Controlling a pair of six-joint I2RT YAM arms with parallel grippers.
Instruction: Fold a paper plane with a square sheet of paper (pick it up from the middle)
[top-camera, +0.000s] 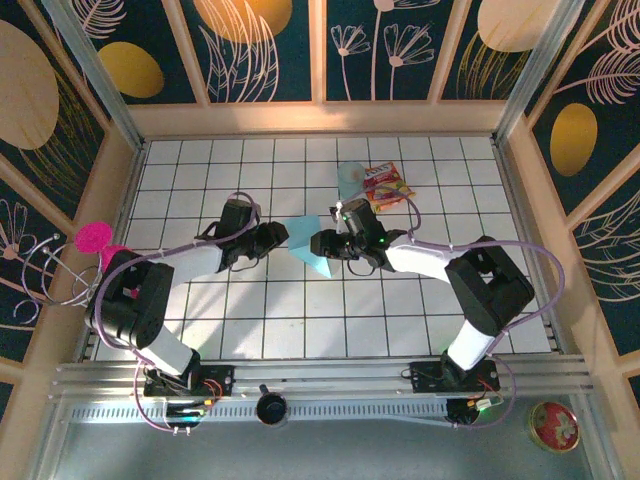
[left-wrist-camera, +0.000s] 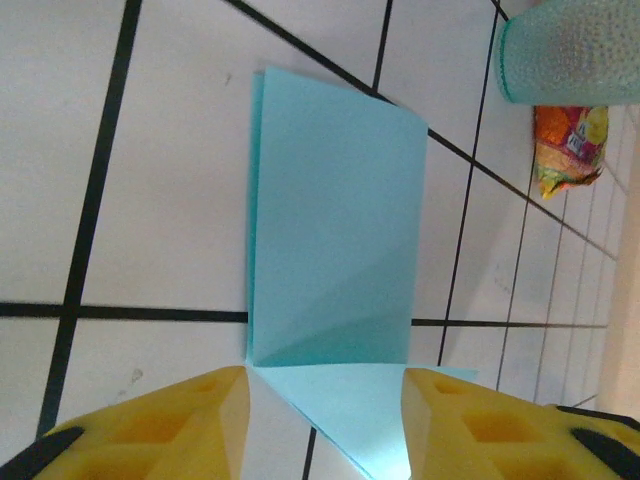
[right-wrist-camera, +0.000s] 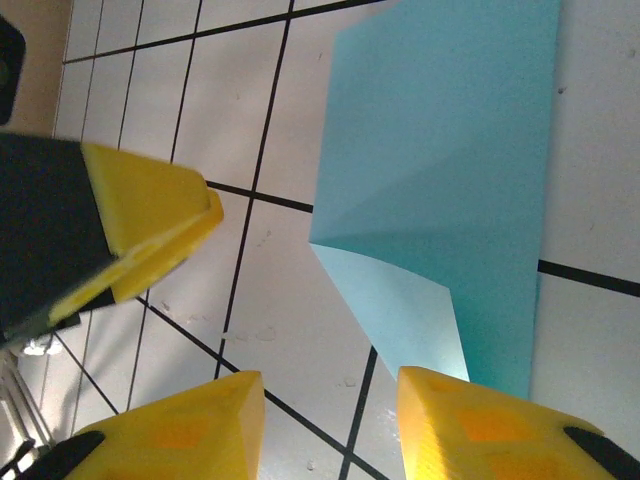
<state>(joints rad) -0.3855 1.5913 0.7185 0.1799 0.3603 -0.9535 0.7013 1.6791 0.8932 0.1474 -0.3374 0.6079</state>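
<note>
Pale blue cup beside red-yellow snack packet.

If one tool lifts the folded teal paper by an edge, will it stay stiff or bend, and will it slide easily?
Probably it bends: the folded teal paper is a thin sheet, and its layers seem not to lie flat. Likely light, so a push may slide it over the smooth tiled table. The creases may stiffen it slightly.
</note>
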